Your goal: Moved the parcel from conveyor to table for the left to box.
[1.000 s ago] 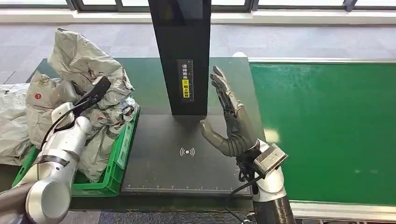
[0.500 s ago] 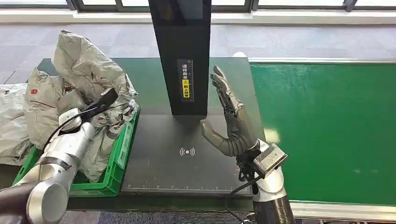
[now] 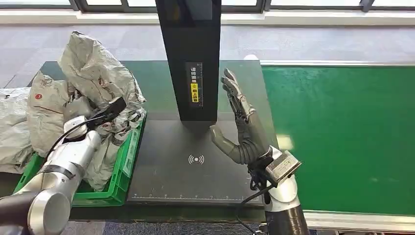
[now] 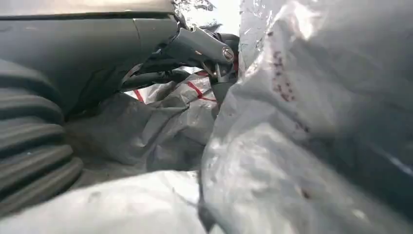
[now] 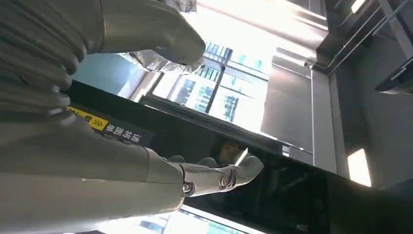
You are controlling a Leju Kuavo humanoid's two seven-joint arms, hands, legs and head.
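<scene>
- Right hand (image 3: 242, 127) empty, fingers straight and spread, palm toward the black post (image 3: 190, 54), held over the scan pad (image 3: 195, 159). Same pose as a second ago.
- Right wrist view agrees: fingers (image 5: 219, 178) extended, nothing in them.
- Left hand (image 4: 204, 46) is down among the grey bags (image 3: 93, 73) in the green crate (image 3: 122, 166). Head view has the back of the hand in sight, its fingertips hidden among the bags.
- Left wrist view: fingers reach into a fold of bag material, touching it. Can't tell if they pinch a bag or just rest there.
- Change over the last second: left wrist has shifted a little toward the pad side of the crate, and the tall bag on top has moved with it, leaning more upright. Reads like the left arm is settling or releasing a parcel in the crate, but that's a guess.
- Parcel: none on the conveyor (image 3: 342, 137), none on the pad. Every bag in sight is in or beside the crate.
- So this cycle looks done or nearly so: boxing end, not pickup end.
- Right hand looks parked, waiting; belt has nothing for it.
- Risk: pile stands well above the crate rim; a bag could slide off onto the pad.
</scene>
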